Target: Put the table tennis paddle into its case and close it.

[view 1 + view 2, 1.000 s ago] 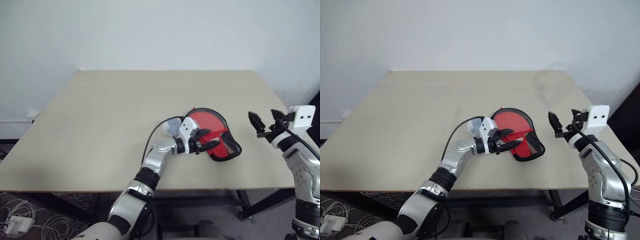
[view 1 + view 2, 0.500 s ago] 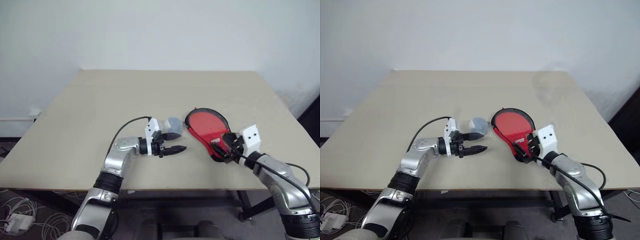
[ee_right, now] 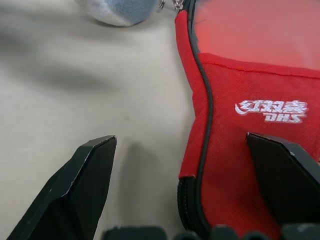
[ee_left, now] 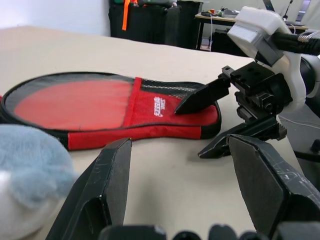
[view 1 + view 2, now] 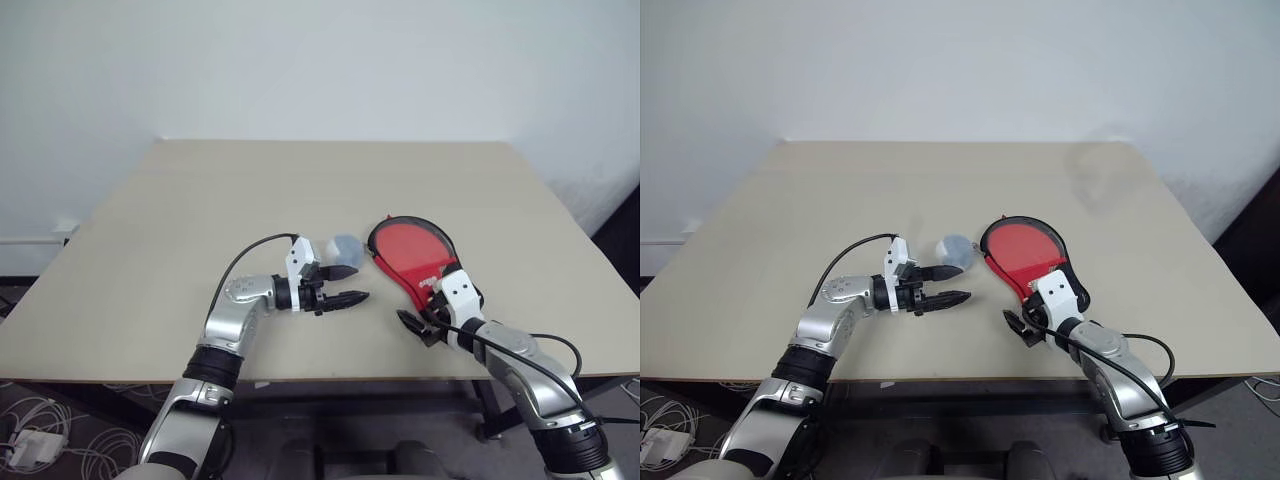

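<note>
Right gripper [image 5: 422, 318]: fingers spread wide, holding nothing; it sits low over the table at the near end of the case, one finger above the red handle-shaped part, the other over bare table to the left of it.
Left gripper [image 5: 345, 286]: fingers spread, empty, pointing right toward the case from a short way off; the grey lump lies just beside its far finger.
Case [image 5: 415, 257]: lies flat on the table right of centre, red side up, round end far, narrow end near; black trim runs round its edge, a clear window covers the round part, and a small white logo [image 3: 271, 111] sits on the red fabric.
Table tennis paddle: cannot tell whether it lies inside the case; no bare wooden handle shows.
Grey lump [image 5: 343, 256]: a pale grey, soft, ball-like thing just left of the case's round end, touching or nearly touching its trim.
Table [image 5: 200, 200]: pale tabletop.
In the way: nothing lies between the right gripper and the case.
Change: a second ago the left gripper was at the case and the right gripper was raised well to the right; the left has since drawn back left and the right has come down to the case's near end.
</note>
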{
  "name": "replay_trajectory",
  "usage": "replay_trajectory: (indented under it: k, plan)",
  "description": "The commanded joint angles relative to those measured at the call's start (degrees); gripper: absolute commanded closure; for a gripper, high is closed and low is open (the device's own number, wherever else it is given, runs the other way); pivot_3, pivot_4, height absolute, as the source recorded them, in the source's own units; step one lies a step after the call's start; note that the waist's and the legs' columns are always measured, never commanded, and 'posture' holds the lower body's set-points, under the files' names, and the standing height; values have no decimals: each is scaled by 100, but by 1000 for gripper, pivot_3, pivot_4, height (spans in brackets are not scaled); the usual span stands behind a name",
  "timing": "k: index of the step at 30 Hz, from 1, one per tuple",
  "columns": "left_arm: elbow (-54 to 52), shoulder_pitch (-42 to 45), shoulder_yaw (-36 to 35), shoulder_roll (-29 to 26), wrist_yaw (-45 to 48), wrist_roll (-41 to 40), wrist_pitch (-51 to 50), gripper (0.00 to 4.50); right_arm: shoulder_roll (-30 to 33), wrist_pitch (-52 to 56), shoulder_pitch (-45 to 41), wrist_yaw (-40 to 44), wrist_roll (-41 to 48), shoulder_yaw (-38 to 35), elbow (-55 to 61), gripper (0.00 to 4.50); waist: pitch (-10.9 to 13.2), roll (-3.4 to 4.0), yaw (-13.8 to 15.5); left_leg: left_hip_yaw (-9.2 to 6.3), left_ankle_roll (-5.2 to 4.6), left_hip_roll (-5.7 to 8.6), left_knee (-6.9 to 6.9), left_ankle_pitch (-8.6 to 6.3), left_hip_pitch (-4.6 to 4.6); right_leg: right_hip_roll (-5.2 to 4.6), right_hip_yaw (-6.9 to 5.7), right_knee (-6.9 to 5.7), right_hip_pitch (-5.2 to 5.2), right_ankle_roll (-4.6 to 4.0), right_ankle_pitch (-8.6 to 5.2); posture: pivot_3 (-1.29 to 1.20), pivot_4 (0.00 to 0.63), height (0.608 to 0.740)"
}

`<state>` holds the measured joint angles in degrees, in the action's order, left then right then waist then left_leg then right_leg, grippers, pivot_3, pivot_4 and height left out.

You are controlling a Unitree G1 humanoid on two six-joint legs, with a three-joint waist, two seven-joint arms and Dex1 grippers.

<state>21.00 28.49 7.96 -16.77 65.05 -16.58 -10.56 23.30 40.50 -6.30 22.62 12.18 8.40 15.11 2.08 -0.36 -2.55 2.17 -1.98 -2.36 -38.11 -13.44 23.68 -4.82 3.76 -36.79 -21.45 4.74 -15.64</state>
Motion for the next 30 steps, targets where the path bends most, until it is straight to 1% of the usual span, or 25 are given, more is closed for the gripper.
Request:
replay_trajectory:
  k: [1,4,8,12,14,15,20,22,26,28,30]
  plan:
    - [-189,53,-12,23,-20,-22,95,1288,-65,287,-111,-59,0,-73,-39,20,-1,-2,0,0,0,0,0,0,0,0,0,0,1,0,0,0,0,728]
    - [-205,43,26,94,-76,-7,110,1288,-62,530,-158,-67,-3,-92,-144,628,-3,-5,2,0,0,0,-1,0,-1,0,0,0,3,0,0,0,0,728]
    - [-294,-12,73,202,-112,-30,55,1288,-70,709,-152,11,63,-81,-143,2001,-5,-9,0,-1,0,0,-1,0,-3,0,-1,0,4,0,0,0,0,728]
    - [-342,-22,48,251,-194,-59,-39,1288,-107,1006,-248,-154,-27,-158,-386,3537,-6,-10,-3,-2,0,-1,-1,0,-6,1,-2,-1,6,0,0,0,0,728]
    - [-386,-58,65,247,-198,-57,-45,1288,-102,1088,-253,-179,-67,-165,-425,4212,-8,-14,-4,-2,0,-2,-1,0,-9,2,-2,-1,8,0,0,0,0,728]
    - [-407,-75,71,244,-202,-58,-57,1288,-99,1145,-254,-174,-60,-169,-416,4446,-12,-19,-5,-2,0,-2,-1,0,-12,2,-2,-1,7,0,0,0,0,728]
    - [-477,-135,94,240,-219,-54,-89,1288,-196,1297,-319,-190,68,-384,-313,4446,-20,-32,-5,-2,1,-2,-2,0,-15,1,-3,0,7,-1,1,0,0,728]
    - [-511,-150,95,222,-213,-56,-109,1288,-302,1462,-340,-160,260,-580,-156,4446,-20,-33,-5,-2,1,-2,-2,0,-15,1,-3,0,7,-1,1,0,0,728]
    - [-489,-132,69,182,-225,-42,-115,1288,-629,2098,-375,-177,847,-1147,403,4446,-19,-31,3,-3,1,-2,-2,0,-8,1,-3,-1,7,0,1,0,0,728]
    - [-504,-141,65,168,-224,-48,-115,1288,-942,2559,-394,-252,1241,-1539,704,4446,-19,-31,1,-3,0,-2,2,-1,-3,1,-3,-1,4,0,1,0,0,728]
    - [-526,-153,67,158,-229,-52,-119,1288,-1195,3011,-361,-343,1500,-1738,1039,4446,-18,-29,0,-3,1,-2,8,0,-2,1,-2,-2,-1,0,1,0,0,728]
